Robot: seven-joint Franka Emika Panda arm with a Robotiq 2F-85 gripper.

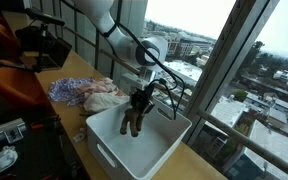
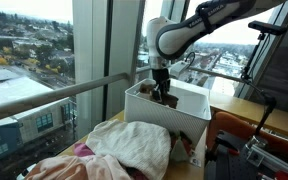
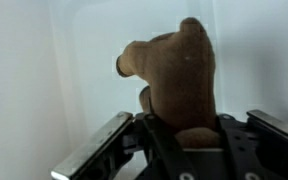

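Note:
A brown plush toy fills the middle of the wrist view against the white floor of a bin. My gripper is around its near end, and the fingers still touch its sides as the jaws start to open. In both exterior views the gripper points down into the white bin. The toy hangs just under the fingertips, inside the bin's walls. I cannot tell whether the toy touches the bin's bottom.
A pile of clothes lies on the wooden table beside the bin. Large windows run along the table's far side. A chair and dark equipment stand at the other end.

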